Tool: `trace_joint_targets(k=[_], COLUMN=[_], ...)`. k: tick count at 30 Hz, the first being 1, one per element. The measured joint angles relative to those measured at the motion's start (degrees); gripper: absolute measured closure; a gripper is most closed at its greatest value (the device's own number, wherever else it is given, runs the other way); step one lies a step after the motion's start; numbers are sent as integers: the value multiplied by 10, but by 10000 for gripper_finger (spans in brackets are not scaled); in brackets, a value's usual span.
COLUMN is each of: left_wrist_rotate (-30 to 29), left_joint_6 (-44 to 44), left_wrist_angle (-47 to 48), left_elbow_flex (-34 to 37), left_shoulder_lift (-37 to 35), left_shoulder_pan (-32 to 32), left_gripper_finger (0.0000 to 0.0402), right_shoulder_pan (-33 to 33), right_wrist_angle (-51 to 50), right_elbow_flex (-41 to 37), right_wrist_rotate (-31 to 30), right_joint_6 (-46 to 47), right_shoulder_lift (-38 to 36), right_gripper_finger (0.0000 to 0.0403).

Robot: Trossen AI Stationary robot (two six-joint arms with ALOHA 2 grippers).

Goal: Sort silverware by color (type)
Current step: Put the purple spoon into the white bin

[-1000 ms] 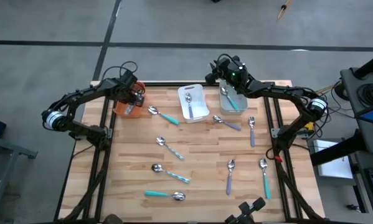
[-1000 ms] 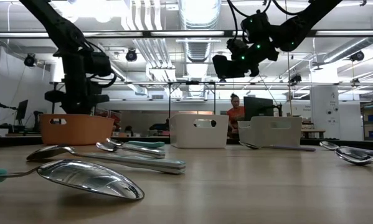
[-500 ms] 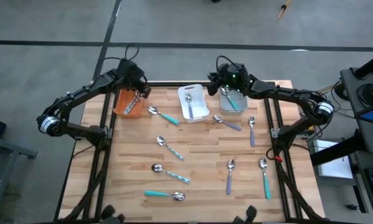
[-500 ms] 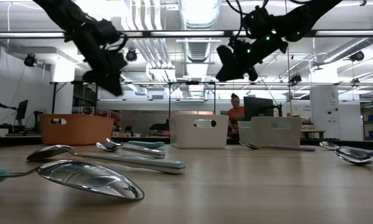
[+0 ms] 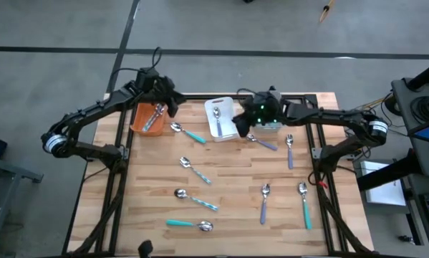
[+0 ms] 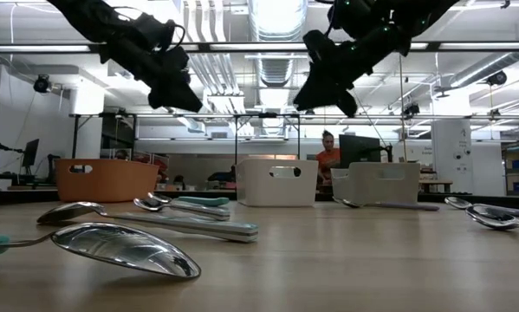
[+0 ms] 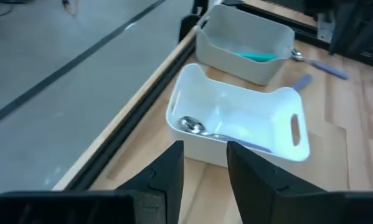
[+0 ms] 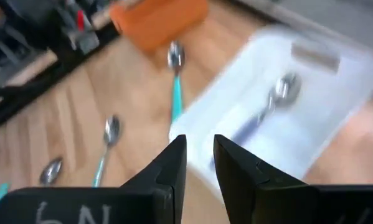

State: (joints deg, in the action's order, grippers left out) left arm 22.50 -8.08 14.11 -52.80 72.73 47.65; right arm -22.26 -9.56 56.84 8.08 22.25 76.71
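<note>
The right hand (image 5: 244,125), fingers apart and empty, is hovering at upper centre over the white bin's (image 5: 222,109) right edge — the lavender-handled spoon (image 5: 261,141) is lying just below-right, angled diagonally on the surface, nearer it than the left hand (image 5: 172,102), also apart.

Your left arm reaches in from about nine o'clock and bends toward twelve, carrying the left gripper (image 5: 167,97) raised at the far left of the table, its two dark fingers (image 7: 171,171) a narrow gap apart with nothing between them. Your right arm comes in from three o'clock, stretched toward the middle, with the right gripper (image 5: 243,123) raised, fingers (image 8: 174,163) likewise slightly parted and empty.
</note>
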Motion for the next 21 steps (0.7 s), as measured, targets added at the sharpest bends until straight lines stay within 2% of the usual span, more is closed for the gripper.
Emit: trace_joint_targets(k=[8, 14, 17, 21], left_wrist_rotate=[25, 25, 25, 25], left_joint_6=[-4, -4, -4, -5], left_wrist_angle=[5, 4, -4, -13], left_elbow_flex=[0, 0, 0, 1], left_shoulder_lift=[0, 3, 3, 3], left_shoulder_pan=[-2, -2, -2, -2], left_gripper_finger=[300, 300, 300, 300], right_shoulder_pan=[17, 16, 16, 16], right_wrist_angle=[-201, -382, -418, -408], right_elbow_flex=[0, 0, -1, -1], right_wrist_rotate=[-1, -26, -56, -69], right_joint_6=[95, 108, 106, 81], right_shoulder_lift=[-1, 1, 5, 13], right_gripper_finger=[331, 334, 328, 310])
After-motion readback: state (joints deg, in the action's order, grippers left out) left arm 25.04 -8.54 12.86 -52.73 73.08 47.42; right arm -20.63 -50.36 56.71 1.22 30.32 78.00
